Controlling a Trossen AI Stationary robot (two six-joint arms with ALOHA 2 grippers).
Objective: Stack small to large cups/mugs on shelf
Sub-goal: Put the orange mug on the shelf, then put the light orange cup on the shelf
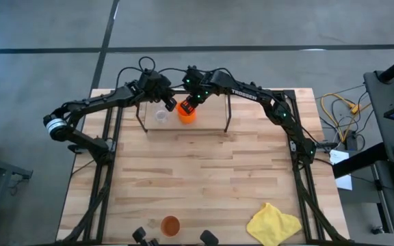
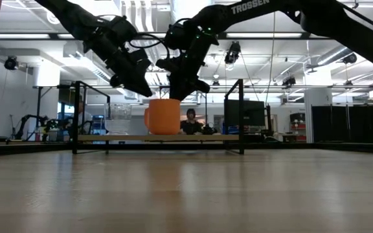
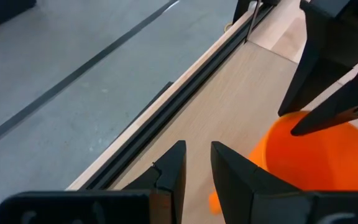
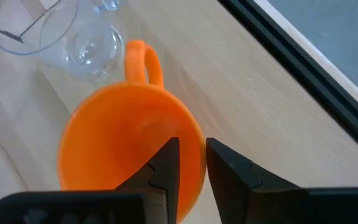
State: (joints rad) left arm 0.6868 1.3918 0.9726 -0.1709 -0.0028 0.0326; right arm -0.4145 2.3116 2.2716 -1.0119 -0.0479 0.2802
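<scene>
At the top centre of the high view, the orange mug (image 1: 187, 115) stands on the shelf (image 1: 228, 116), handle toward the clear glass (image 1: 161, 115) just beside it. The right tool (image 4: 190, 163) pinches the mug's rim, one finger inside and one outside. The left tool (image 3: 197, 167) hangs nearby, nearly closed and empty. The pale wood-plank desk (image 1: 204, 178) carries a terracotta tumbler (image 1: 170, 225) and a yellow cloth (image 1: 273, 224) at the lower edge. Grey floor surrounds it.

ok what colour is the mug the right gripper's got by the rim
Bright orange mug, handle included; the right wrist view shows it best.
</scene>
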